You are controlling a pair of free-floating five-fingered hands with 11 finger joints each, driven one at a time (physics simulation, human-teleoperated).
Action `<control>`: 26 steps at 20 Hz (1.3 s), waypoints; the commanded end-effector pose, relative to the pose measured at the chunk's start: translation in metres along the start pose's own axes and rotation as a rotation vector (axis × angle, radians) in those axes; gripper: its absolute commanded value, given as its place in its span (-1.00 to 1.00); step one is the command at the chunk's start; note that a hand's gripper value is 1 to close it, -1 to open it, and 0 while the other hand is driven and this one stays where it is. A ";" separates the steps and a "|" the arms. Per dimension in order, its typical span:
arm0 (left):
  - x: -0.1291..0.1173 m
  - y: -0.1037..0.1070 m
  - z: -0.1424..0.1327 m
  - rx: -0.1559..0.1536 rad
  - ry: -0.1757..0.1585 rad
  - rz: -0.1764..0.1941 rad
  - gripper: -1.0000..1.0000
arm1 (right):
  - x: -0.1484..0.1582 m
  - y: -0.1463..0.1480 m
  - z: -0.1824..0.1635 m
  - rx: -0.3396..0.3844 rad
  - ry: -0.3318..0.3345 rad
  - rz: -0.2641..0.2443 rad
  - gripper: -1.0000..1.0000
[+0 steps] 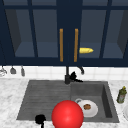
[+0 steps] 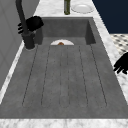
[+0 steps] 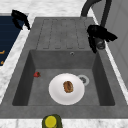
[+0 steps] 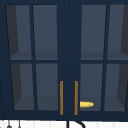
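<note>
Right now the right hand hovers against the faucet at the sink's far edge, fingers spread and relaxed, gripping nothing; the left hand hangs loose off the near edge.

2 matte black hands, human-like fingers, seemingly no markings, armless
</note>
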 end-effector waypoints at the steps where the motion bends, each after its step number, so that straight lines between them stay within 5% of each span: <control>1: 0.000 0.000 0.000 0.000 0.000 0.000 0.00 | 0.003 0.007 -0.003 -0.041 -0.064 -0.111 -1.00; 9: 0.000 0.000 0.000 0.000 0.000 0.000 0.00 | -0.003 0.014 -0.006 -0.074 -0.098 -0.233 -1.00; 18: 0.000 0.000 0.000 0.000 0.000 0.000 0.00 | -0.002 0.034 -0.009 -0.136 -0.092 -0.279 -1.00; 19: 0.000 0.000 0.000 0.000 0.000 0.000 0.00 | -0.002 0.034 -0.007 -0.147 -0.095 -0.283 1.00; 20: 0.000 0.000 0.000 0.000 0.000 0.000 0.00 | 0.006 0.037 -0.001 -0.231 -0.066 -0.212 1.00; 21: 0.000 0.000 0.000 0.000 0.000 0.000 0.00 | 0.005 0.043 0.005 -0.264 -0.043 -0.215 1.00; 26: 0.000 0.000 0.000 0.000 0.000 0.000 0.00 | 0.007 0.060 0.004 -0.453 0.009 -0.317 1.00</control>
